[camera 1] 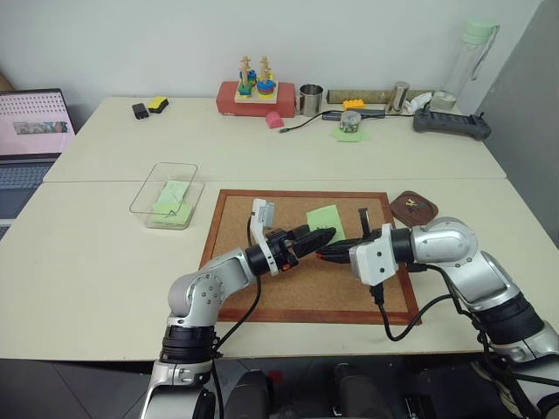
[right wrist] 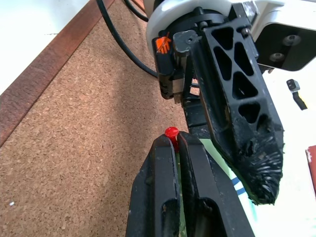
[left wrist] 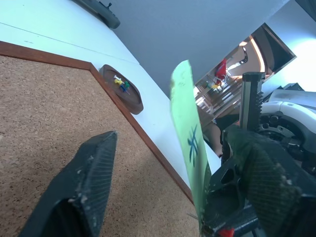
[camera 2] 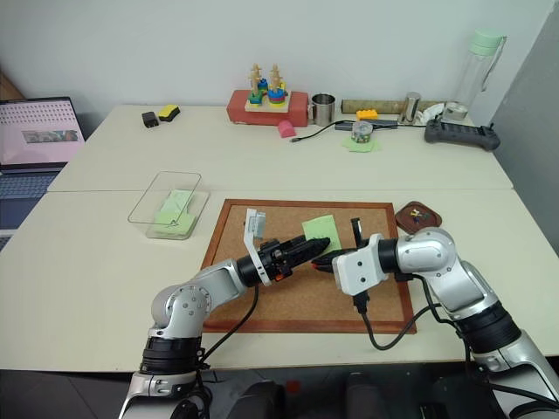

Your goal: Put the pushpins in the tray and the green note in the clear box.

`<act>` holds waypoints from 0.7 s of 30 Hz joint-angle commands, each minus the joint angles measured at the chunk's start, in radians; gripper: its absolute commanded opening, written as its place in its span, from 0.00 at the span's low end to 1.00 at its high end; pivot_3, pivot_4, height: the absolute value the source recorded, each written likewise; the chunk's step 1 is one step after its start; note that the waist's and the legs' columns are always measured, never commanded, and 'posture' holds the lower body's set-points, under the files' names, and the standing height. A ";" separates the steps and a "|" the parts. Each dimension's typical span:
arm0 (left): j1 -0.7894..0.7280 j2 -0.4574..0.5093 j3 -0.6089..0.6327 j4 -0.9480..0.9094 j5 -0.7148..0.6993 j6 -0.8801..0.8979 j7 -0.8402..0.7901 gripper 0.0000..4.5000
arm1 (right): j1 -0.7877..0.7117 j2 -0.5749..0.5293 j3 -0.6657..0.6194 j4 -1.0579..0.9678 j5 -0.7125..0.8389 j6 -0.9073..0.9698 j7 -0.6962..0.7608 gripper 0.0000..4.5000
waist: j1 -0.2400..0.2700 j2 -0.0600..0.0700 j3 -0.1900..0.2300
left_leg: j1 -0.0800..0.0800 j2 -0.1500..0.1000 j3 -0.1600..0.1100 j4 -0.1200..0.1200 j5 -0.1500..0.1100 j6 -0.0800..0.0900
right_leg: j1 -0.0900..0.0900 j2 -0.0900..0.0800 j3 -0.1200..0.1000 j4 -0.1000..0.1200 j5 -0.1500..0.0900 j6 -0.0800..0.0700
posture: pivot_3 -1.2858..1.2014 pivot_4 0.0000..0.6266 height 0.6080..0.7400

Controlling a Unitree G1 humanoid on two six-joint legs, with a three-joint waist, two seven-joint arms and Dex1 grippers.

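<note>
Mid-frame, over the cork board (camera 1: 262, 288): my right gripper (right wrist: 177, 148) is clenched on the green note (camera 1: 325, 218), a red pushpin (right wrist: 171, 132) right at its fingertips. My left gripper (camera 1: 316, 239) is spread, unloaded, with the note edge-on between its fingers (left wrist: 84, 177). The tray (camera 1: 413, 208) sits right of the board, nearer my right arm; the clear box (camera 1: 166, 194) lies upper left.

Green note (left wrist: 190, 143) stands edge-on between fingers (left wrist: 84, 182), perhaps untouched.
</note>
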 commanded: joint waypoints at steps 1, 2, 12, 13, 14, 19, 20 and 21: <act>-0.006 -0.001 0.007 -0.024 -0.029 -0.016 -0.018 0.63 | -0.009 -0.002 -0.011 -0.009 0.008 -0.016 -0.006 0.00 | 0.000 0.000 0.000 | 0.000 0.000 0.000 0.000 0.000 0.000 | 0.000 0.000 0.000 0.000 0.000 0.000 | 0.52 0.24 1.00; -0.005 -0.001 0.007 -0.025 -0.031 -0.016 -0.019 0.59 | -0.009 -0.002 -0.011 -0.009 0.009 -0.017 -0.006 0.00 | 0.000 0.000 0.000 | 0.000 0.000 0.000 0.000 0.000 0.000 | 0.000 0.000 0.000 0.000 0.000 0.000 | 0.52 0.24 1.00; 0.012 0.009 -0.006 -0.042 -0.026 -0.021 -0.033 0.24 | -0.010 0.009 -0.011 -0.002 0.007 -0.020 -0.016 0.00 | 0.000 0.000 0.000 | 0.000 0.000 0.000 0.000 0.000 0.000 | 0.000 0.000 0.000 0.000 0.000 0.000 | 0.52 0.24 1.00; 0.013 0.010 -0.007 -0.041 -0.025 -0.022 -0.034 0.20 | -0.010 0.009 -0.011 -0.001 0.006 -0.022 -0.016 0.00 | 0.000 0.000 0.000 | 0.000 0.000 0.000 0.000 0.000 0.000 | 0.000 0.000 0.000 0.000 0.000 0.000 | 0.52 0.24 1.00; 0.014 0.012 -0.009 -0.041 -0.020 -0.027 -0.035 0.16 | -0.011 0.010 -0.011 0.000 0.006 -0.023 -0.017 0.00 | 0.000 0.000 0.000 | 0.000 0.000 0.000 0.000 0.000 0.000 | 0.000 0.000 0.000 0.000 0.000 0.000 | 0.52 0.24 1.00; 0.016 0.020 -0.022 -0.034 -0.007 -0.044 -0.039 0.00 | -0.013 0.017 -0.012 0.005 0.007 -0.034 -0.026 0.00 | 0.000 0.000 0.000 | 0.000 0.000 0.000 0.000 0.000 0.000 | 0.000 0.000 0.000 0.000 0.000 0.000 | 0.52 0.24 1.00; 0.016 0.023 -0.027 -0.033 -0.002 -0.049 -0.040 0.00 | -0.014 0.018 -0.012 0.006 0.007 -0.036 -0.028 0.00 | 0.000 0.000 0.000 | 0.000 0.000 0.000 0.000 0.000 0.000 | 0.000 0.000 0.000 0.000 0.000 0.000 | 0.52 0.24 1.00; 0.018 0.025 -0.032 -0.031 0.008 -0.057 -0.039 0.00 | -0.015 0.019 -0.013 0.006 0.008 -0.038 -0.031 0.00 | 0.000 0.000 0.000 | 0.000 0.000 0.000 0.000 0.000 0.000 | 0.000 0.000 0.000 0.000 0.000 0.000 | 0.52 0.24 1.00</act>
